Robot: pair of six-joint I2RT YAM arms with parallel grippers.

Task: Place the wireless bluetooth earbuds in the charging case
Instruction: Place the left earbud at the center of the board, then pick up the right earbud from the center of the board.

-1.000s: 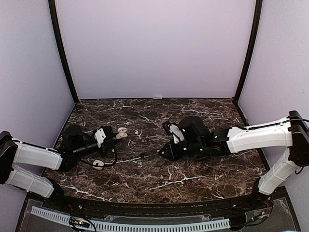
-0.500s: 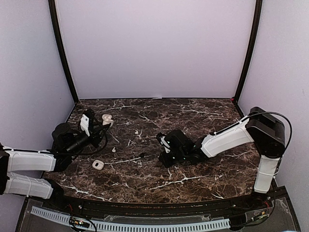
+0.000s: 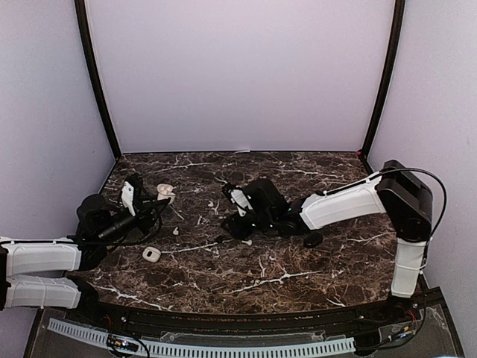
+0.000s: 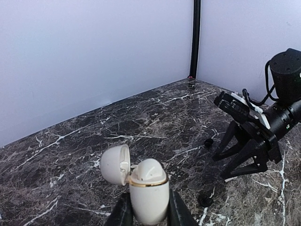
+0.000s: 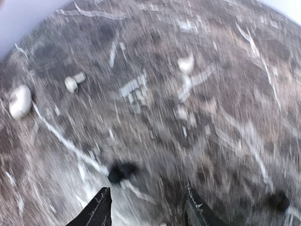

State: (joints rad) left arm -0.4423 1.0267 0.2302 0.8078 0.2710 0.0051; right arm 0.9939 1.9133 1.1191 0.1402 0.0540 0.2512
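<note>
1. Black earbud (image 5: 121, 171): lies on the table just ahead of the right jaws, nearer the left-hand finger in that blurred view.
2. White earbud (image 5: 75, 82): on the table, well ahead of the right jaws and off to their left.
3. Charging case (image 4: 148, 193): white, upright, lid hinged open, standing between the left jaws and lifted off the table.
4. Left gripper (image 4: 149, 209): jaws closed tight on the lower body of the charging case.
5. Right gripper (image 5: 148, 209): jaws parted, nothing between them, tips pointing down close to the table.
6. Second white case (image 5: 20, 101): on the table, beyond the white earbud, farther left of the right jaws.
7. Table (image 3: 298, 276): dark veined marble.
</note>
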